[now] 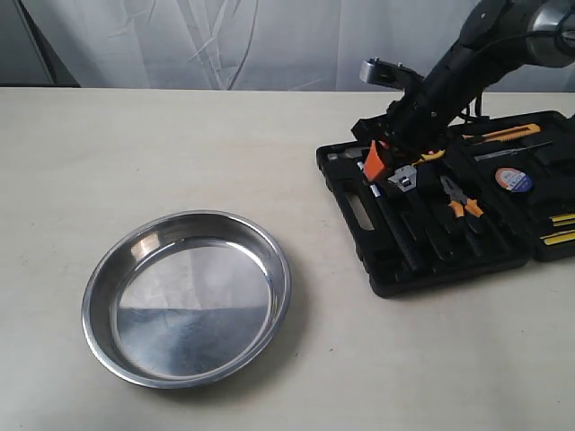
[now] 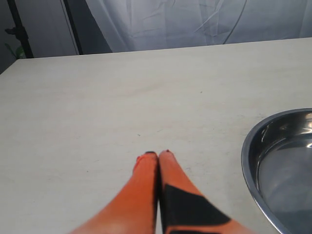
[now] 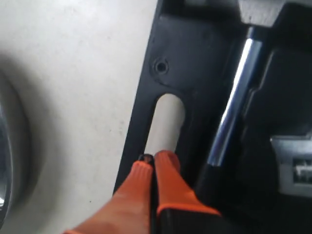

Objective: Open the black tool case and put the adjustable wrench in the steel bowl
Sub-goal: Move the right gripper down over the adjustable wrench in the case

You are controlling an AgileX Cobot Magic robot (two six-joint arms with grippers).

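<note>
- Exterior view: the black tool case (image 1: 395,278) lies open at the right of the worktop (image 1: 180,153). The steel bowl (image 1: 99,310) sits well apart from it, to the left.
- The adjustable wrench (image 1: 402,183) rests in the case's left half. Its silver head is just beside the right hand (image 1: 375,166), and the orange-handled pliers (image 1: 460,199) lie on its other side.
- Right wrist view: the right hand's orange fingers (image 3: 141,180) are pressed together with nothing between them. Their tips are over the case's handle slot, near the hammer's chrome neck (image 3: 239,92).
- Left wrist view: the left hand (image 2: 157,155) is closed and grips nothing. It hangs above bare worktop, near the bowl's rim.
</note>
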